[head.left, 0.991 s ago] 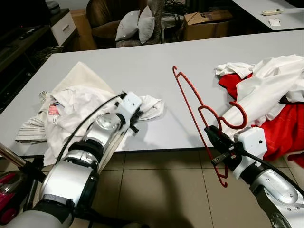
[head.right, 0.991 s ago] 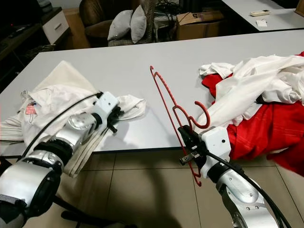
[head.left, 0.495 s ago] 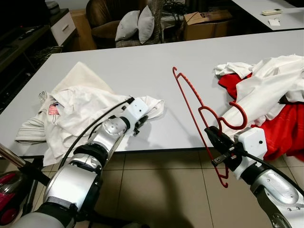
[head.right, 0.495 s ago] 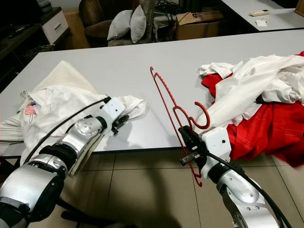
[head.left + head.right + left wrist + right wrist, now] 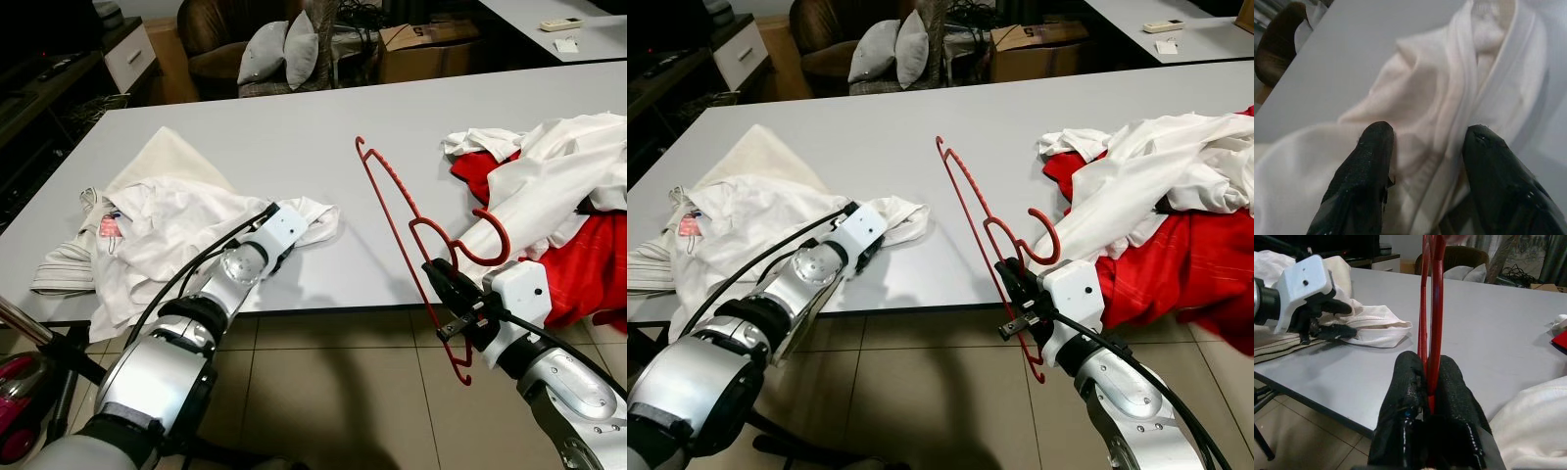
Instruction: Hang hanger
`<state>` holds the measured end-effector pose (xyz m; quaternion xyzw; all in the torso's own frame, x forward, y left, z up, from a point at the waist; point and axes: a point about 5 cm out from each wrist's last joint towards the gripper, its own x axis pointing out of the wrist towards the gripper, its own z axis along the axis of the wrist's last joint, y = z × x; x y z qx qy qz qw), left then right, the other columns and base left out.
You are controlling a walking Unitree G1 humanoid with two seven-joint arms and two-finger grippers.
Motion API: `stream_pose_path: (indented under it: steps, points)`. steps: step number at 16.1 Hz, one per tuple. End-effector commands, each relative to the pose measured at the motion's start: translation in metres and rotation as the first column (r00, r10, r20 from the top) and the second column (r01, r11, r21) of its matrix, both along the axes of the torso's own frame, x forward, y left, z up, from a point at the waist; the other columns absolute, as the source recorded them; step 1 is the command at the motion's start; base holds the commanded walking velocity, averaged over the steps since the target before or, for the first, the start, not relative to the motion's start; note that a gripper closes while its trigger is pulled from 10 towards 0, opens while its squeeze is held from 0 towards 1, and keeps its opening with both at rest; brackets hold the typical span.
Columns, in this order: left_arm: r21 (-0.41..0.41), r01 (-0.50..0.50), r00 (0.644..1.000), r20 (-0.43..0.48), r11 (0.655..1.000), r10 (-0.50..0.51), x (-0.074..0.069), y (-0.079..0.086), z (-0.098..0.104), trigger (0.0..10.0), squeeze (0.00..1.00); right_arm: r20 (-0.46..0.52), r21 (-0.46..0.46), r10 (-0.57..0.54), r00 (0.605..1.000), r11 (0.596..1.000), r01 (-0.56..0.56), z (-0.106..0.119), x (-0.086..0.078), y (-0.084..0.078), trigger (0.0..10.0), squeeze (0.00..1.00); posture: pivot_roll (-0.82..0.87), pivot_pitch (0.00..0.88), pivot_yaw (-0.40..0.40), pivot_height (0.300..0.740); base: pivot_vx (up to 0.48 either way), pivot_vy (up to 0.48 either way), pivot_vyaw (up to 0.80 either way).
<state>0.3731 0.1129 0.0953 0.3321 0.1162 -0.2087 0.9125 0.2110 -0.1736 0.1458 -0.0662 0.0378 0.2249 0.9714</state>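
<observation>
While the right gripper (image 5: 1427, 382) pinches the red hanger (image 5: 411, 230), the left gripper (image 5: 1425, 161) straddles the white shirt (image 5: 1449, 98), spread

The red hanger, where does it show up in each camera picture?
Left eye: red hanger right of centre, in the right gripper.
Right eye: centre.
Left wrist: not there.
Right wrist: top centre, between the fingers.
Shared landmark: white garment.

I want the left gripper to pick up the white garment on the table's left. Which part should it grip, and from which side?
Probably the bunched fold at the white garment's near right corner: it stands raised off the table. Come from the table's front edge, where the left gripper is, open, fingers straddling that fold.
</observation>
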Motion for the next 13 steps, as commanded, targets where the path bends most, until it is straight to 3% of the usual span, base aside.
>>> stream_pose_path:
  steps: [1,3,6,8,13]
  points:
    - [-0.02,-0.01,1.0,0.015,1.0,0.01,0.003,0.0,0.006,9.5,0.0,0.018,0.001,0.006,1.0,1.0,-0.006,0.004,0.001,0.002,10.0,0.0,-0.24,0.0,0.166,0.74,0.0,0.0,0.0]
    - [-0.058,0.004,1.0,0.007,0.998,-0.003,0.004,-0.009,0.009,4.0,0.0,0.018,0.001,0.006,1.0,1.0,-0.006,0.004,0.002,0.002,10.0,0.0,-0.24,0.0,0.17,0.74,0.0,0.0,0.0]
    - [-0.039,-0.001,1.0,0.0,0.999,0.001,0.004,-0.013,0.008,2.0,0.0,0.022,-0.002,0.003,1.0,1.0,-0.003,0.005,0.003,0.0,10.0,0.0,-0.25,0.0,0.178,0.74,0.0,0.0,0.0]
    - [0.0,-0.05,0.999,0.005,0.999,0.05,0.005,-0.006,0.007,0.0,0.0,0.026,-0.008,-0.004,1.0,1.0,0.004,0.006,0.002,0.0,10.0,0.0,-0.28,0.0,0.187,0.74,0.0,0.0,0.0]
    - [0.026,-0.056,0.998,-0.006,0.998,0.056,0.006,-0.004,0.007,0.0,0.0,0.031,-0.02,-0.008,1.0,1.0,0.008,0.008,0.002,-0.004,10.0,0.0,-0.29,0.0,0.184,0.74,0.0,0.0,0.0]
